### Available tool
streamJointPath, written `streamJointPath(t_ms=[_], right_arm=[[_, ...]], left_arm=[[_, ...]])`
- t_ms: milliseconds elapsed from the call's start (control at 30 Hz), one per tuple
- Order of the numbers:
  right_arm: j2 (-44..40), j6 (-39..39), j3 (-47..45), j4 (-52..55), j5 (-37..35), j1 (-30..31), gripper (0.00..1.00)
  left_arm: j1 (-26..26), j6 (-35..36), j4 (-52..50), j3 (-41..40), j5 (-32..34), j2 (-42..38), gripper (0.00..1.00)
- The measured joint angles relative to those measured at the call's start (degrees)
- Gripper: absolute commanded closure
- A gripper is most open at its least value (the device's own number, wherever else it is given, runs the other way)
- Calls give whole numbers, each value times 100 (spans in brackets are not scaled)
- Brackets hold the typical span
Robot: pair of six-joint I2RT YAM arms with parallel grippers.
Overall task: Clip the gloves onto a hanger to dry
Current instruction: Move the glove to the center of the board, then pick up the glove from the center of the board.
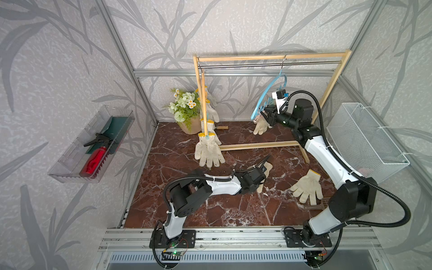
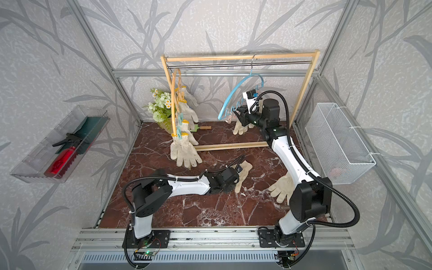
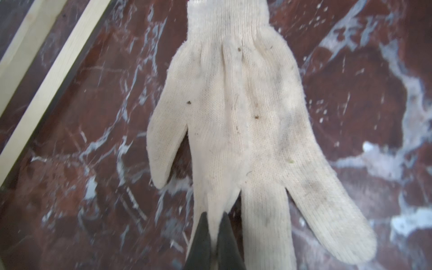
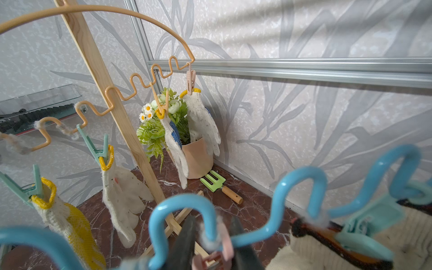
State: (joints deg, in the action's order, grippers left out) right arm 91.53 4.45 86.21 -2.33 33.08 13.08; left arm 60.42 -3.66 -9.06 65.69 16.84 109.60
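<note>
Though flat, glove [image 3: 233, 117], cuff opposite left gripper [image 3: 214, 214]

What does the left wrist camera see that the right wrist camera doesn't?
Only left wrist: the left gripper pinching a finger of one off-white knitted glove lying flat. Only right wrist: the right gripper on a pink plastic peg on a blue wavy hanger, an orange wavy hanger with gloves clipped on. Both: the red-brown marble tabletop and the pale wooden rack.

The glove [image 3: 245, 117] is rough knitted cloth, the rack [image 1: 268, 57] smooth wood.
</note>
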Motion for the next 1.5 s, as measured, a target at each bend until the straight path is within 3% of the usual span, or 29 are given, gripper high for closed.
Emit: streamJointPath(t_ms=[100, 167, 367, 700, 1033, 1133, 1300, 1500], right_arm=[[0, 2, -2, -2, 2, 0, 75], [0, 2, -2, -2, 0, 0, 75], [0, 2, -2, -7, 0, 0, 75], [0, 0, -2, -4, -2, 0, 75], [0, 0, -2, -4, -2, 0, 75], [0, 0, -2, -4, -2, 0, 75], [0, 2, 0, -4, 0, 0, 75], [0, 2, -2, -7, 0, 0, 75]], left_arm=[[7, -170, -229, -323, -2, -380, 92], [11, -254, -426, -415, -11, -542, 78], [-15, -350, -680, -192, -48, -597, 63], [-321, -328, -785, 1513, -326, 516, 60], [-509, -249, -1241, 2046, -651, 1257, 53], [-498, -247, -1320, 2225, -702, 1394, 57], [-498, -262, -1327, 2262, -800, 1436, 100], [-494, -409, -1064, 1939, -767, 1250, 100]])
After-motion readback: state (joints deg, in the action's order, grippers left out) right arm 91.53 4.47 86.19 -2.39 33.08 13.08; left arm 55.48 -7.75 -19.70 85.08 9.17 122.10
